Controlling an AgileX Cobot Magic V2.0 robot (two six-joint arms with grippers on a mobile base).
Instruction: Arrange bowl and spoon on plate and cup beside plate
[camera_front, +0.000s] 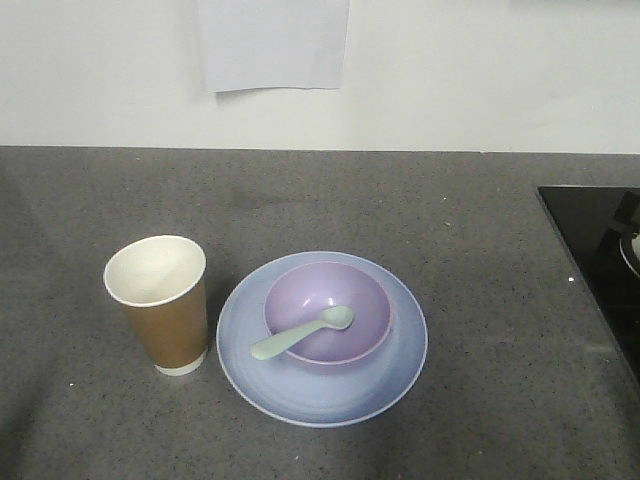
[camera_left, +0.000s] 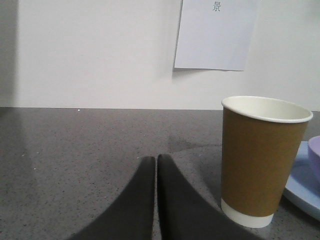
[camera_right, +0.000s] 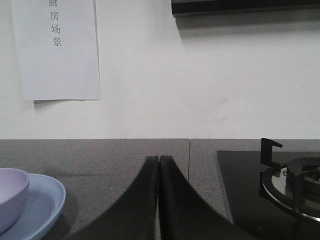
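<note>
Layout looking complete; arms sitting clear.
Spoon (camera_front: 303, 333) resting in bowl (camera_front: 327, 310) on plate (camera_front: 322, 340), cup (camera_front: 160, 304) probably just clear of its rim; left end effector (camera_left: 156, 165) and right end effector (camera_right: 159, 165) both pressed together, holding nothing — leave everything alone.

Plate (camera_front: 322, 385): pale blue, shallow, laid flat on the worktop.
Bowl (camera_front: 360, 300): lavender, upright, set on the plate.
Spoon (camera_front: 301, 334): mint-green, laid inside the bowl, handle over the near-left rim.
Cup (camera_front: 160, 305): brown paper, upright, placed just left of the plate.

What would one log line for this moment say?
bowl on plate | spoon in bowl | cup upright beside plate | left gripper shut | right gripper shut
</note>
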